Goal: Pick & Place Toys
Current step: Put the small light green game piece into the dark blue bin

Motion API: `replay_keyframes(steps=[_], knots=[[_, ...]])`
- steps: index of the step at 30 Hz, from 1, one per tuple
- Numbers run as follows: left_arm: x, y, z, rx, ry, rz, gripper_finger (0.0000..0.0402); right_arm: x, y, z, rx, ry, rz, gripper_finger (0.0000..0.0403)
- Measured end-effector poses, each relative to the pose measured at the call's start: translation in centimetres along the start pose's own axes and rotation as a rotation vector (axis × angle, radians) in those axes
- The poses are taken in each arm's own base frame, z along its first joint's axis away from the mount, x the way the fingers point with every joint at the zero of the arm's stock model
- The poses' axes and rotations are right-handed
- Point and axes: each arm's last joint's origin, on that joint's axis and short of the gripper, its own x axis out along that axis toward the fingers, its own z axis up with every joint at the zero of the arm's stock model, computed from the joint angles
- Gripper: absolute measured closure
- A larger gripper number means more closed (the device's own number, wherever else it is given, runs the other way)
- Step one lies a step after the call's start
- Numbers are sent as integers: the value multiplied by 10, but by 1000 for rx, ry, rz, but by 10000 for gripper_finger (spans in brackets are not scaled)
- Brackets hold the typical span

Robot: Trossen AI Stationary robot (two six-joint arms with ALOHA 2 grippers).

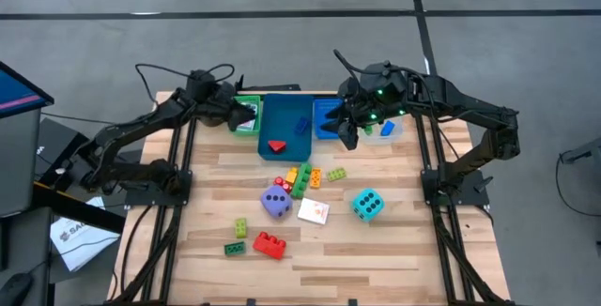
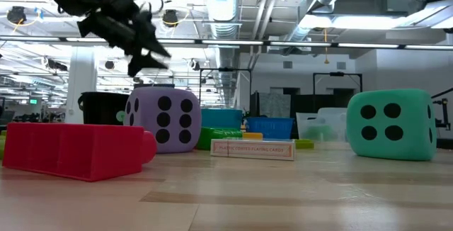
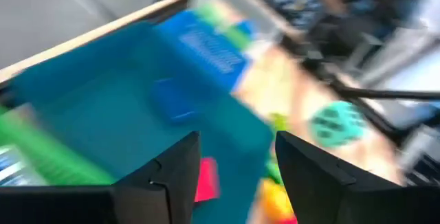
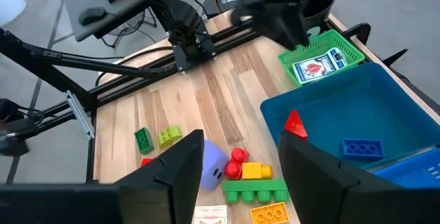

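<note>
Closest to me on the worktop (image 1: 376,259) lie a red brick (image 1: 269,244), a dark green brick (image 1: 234,248) and a lighter green one (image 1: 241,227). Just behind them sit the purple dice cube (image 1: 275,202), a white box of playing cards and the teal dice cube (image 1: 367,204), the first two close together. Behind those is a tight huddle of bricks (image 1: 302,177) in orange, yellow, green and red, some touching.

Farther back, the blue tray (image 1: 285,111) already holds a red piece (image 1: 276,145) and a blue brick (image 1: 302,125). The left hand (image 1: 246,116) hovers at that tray's left edge, next to a green tray (image 1: 248,130); its fingers stand apart with nothing between them. Its wrist view is smeared, so I can't place it more exactly. The right hand (image 1: 349,130) hangs over a second blue tray (image 1: 325,118) beside a clear tray (image 1: 392,130), fingers parted and empty too.

What worries me is the huddle. I reckon a hand reaching for one brick there could nudge its neighbours away or clamp two at once. The dice cubes look broad for these fingers and might squirt out. With both arms crowding the middle of the back edge, they could also clip each other.
</note>
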Motion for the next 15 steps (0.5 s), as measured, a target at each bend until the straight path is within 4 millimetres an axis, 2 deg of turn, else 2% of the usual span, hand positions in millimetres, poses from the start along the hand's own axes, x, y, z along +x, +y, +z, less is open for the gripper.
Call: replay_keyframes(steps=[9, 15], knots=[[-36, -73, 14, 313, -235, -171, 218, 0, -1, 0, 77, -17, -47, 219], [-54, -104, 7, 418, -287, -267, 205, 0, -1, 1, 131, -20, -51, 219]])
